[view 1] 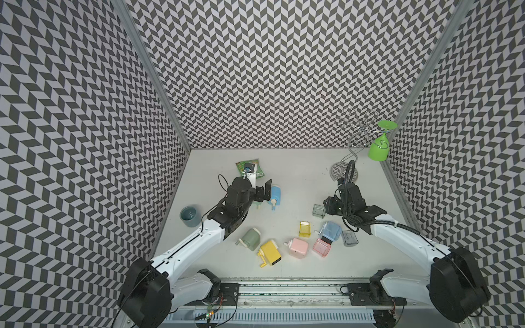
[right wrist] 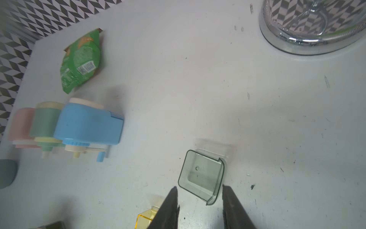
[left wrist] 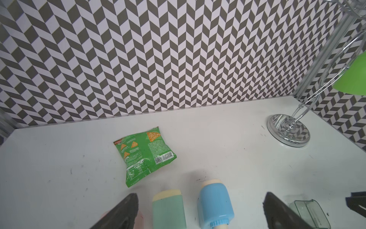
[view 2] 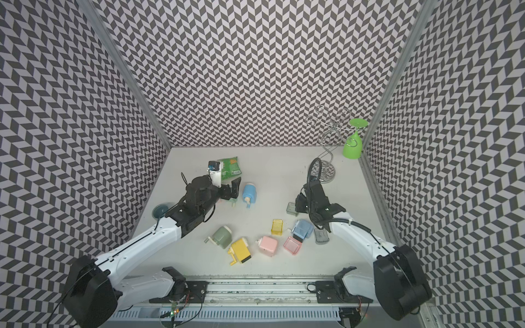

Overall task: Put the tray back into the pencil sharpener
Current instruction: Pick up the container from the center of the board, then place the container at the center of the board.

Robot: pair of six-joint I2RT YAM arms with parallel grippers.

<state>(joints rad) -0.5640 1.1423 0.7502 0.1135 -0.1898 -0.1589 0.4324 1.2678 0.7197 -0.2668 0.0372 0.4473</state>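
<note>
Right hand [right wrist: 200, 188] seemingly astride green tray [right wrist: 201, 174]

White-shelled arms [view 1: 187, 244] with black joints [view 1: 147, 289] and wrists [view 1: 238, 193] (black cables [view 1: 346, 177] looping alongside), dark wedge fingers [right wrist: 168, 210]

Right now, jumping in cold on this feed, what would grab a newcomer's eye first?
The bright green glass hanging upside down on the chrome rack in the far right corner. Next, the litter of pastel sharpeners and loose trays mid-table, like the yellow sharpener and the pink tray near the front. The left gripper hangs open by a mint sharpener and a blue sharpener.
</note>
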